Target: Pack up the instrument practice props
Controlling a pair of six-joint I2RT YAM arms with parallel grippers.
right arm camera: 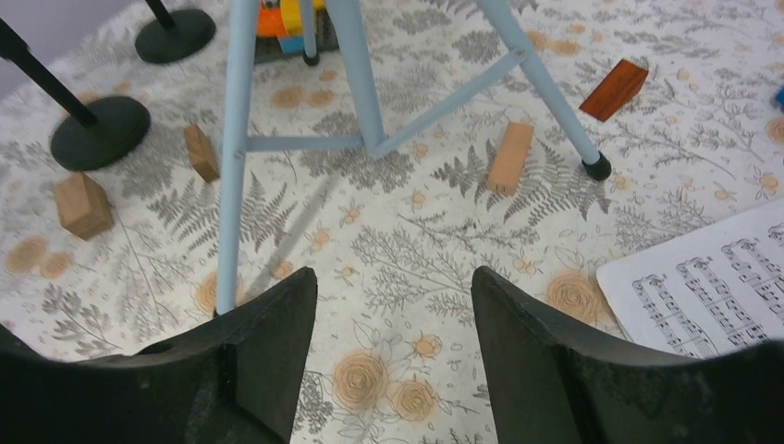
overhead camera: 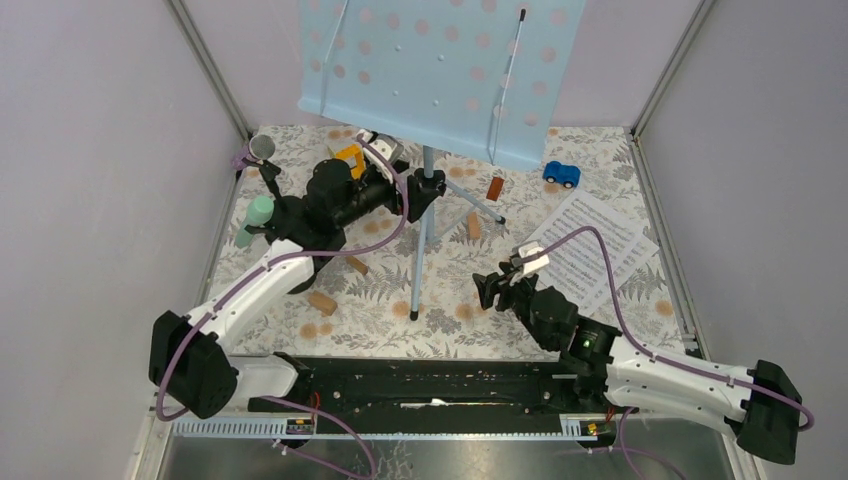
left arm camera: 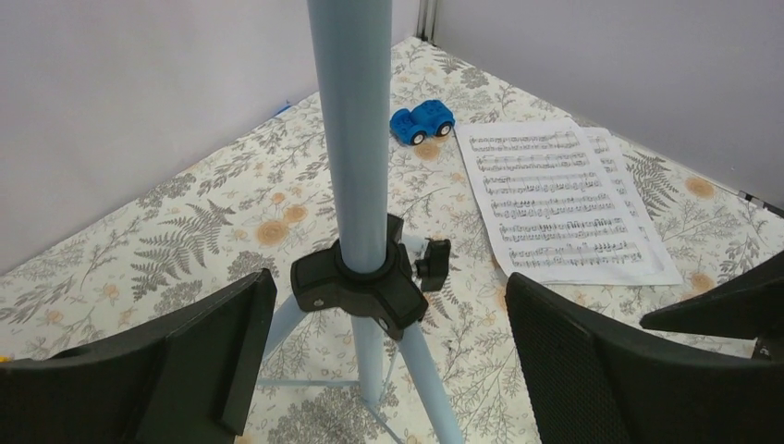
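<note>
The pale blue perforated music rack (overhead camera: 440, 70) stands on its pole (left arm camera: 356, 139) and tripod legs (right arm camera: 236, 157) at the back centre. My left gripper (overhead camera: 424, 190) is open, its jaws either side of the pole at the black hub (left arm camera: 365, 287), not touching it; it also shows in the left wrist view (left arm camera: 388, 342). White sheet-music pages (overhead camera: 600, 245) lie at the right. My right gripper (overhead camera: 490, 290) is open and empty above the mat beside the pages (right arm camera: 712, 287). The purple microphone (overhead camera: 262, 148) and mint-green microphone (overhead camera: 255, 218) stand at the left on black round-based holders (right arm camera: 100, 134).
A small blue toy car (overhead camera: 561, 174) sits at the back right. Brown wooden blocks lie around the tripod legs: one (overhead camera: 322, 302), another (overhead camera: 474, 226), a reddish one (overhead camera: 494, 187). Grey walls close in the left, right and back.
</note>
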